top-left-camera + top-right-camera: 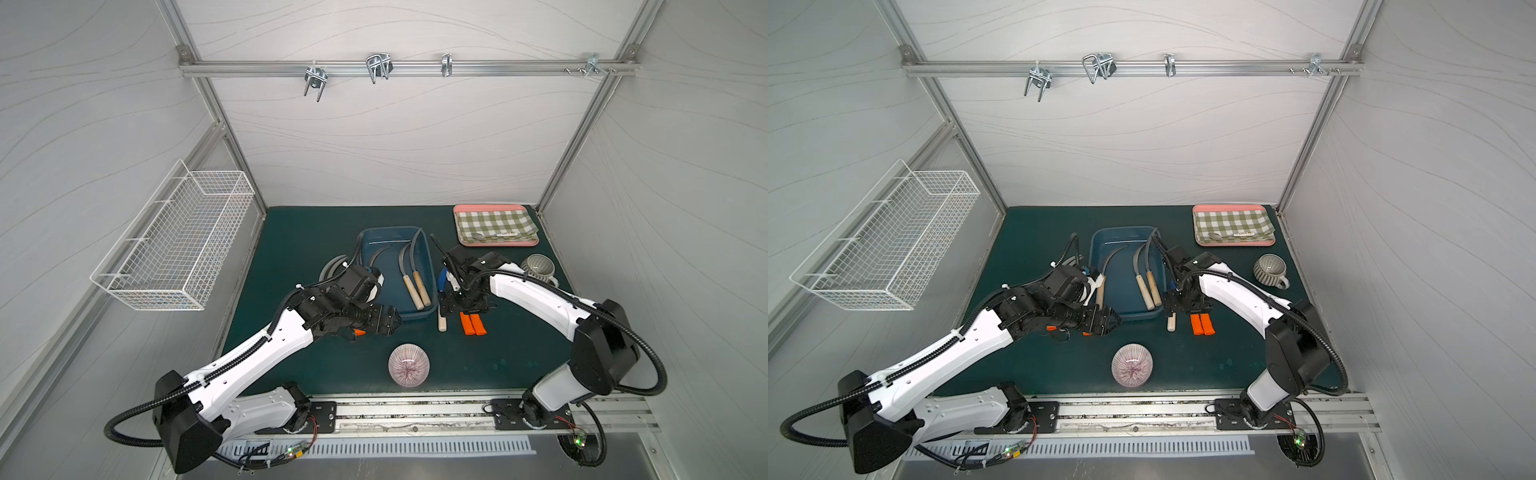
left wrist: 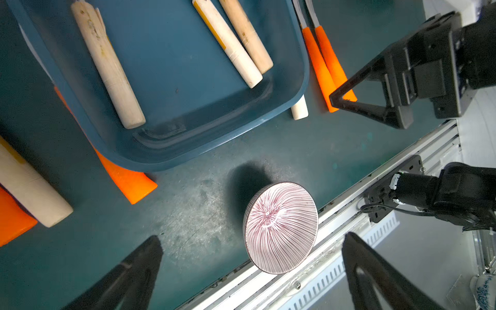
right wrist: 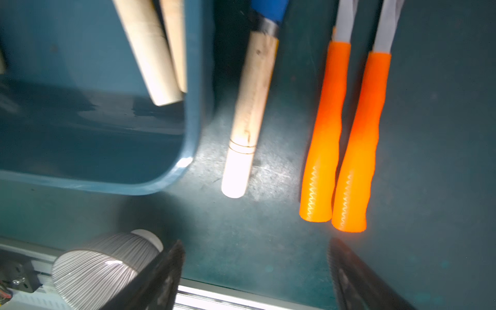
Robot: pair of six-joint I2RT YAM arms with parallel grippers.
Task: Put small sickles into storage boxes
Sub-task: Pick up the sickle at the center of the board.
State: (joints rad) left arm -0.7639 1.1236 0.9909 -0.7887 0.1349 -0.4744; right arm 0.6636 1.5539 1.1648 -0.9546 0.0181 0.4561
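**Top views.** The storage box (image 1: 388,229) is sitting mid-desk (image 1: 291,232). Three small sickles are lying inside it. A wood-handled pair (image 1: 415,289) is lying along the wall nearest the right arm, with one blade tip reaching the far rim. A third sickle (image 1: 1100,291) is lying along the opposite wall. Outside the box, just beside the pair's wall, a blue-bladed sickle (image 1: 441,322) is lying parallel to it. Two orange-handled sickles (image 1: 473,324) are lying a little further out. Off the opposite wall, grey blades (image 1: 332,266) are showing from under the left arm. The left pincer (image 1: 392,322) is hovering at the box's near corner, jaws wide and carrying nothing. The right pincer (image 1: 463,305) is hanging over the handles outside the box. A striped bowl (image 1: 408,365) is standing clear of the box, near the desk's front edge.

**Left wrist view.** The box's rounded near corner (image 2: 204,150) is dominating the frame. One orange handle (image 2: 126,182) is lying partly hidden behind the rim. Bare desk is lying open between that corner and the bowl. The fingers (image 2: 134,268) are standing far apart with nothing between them.

**Right wrist view (blurred).** The blue-bladed sickle's handle is lying just beside the box wall, with a narrow strip of desk showing between them. A wider strip is separating it from the orange handles, which are touching each other. The fingers (image 3: 163,273) are parted and empty, short of the handle ends.
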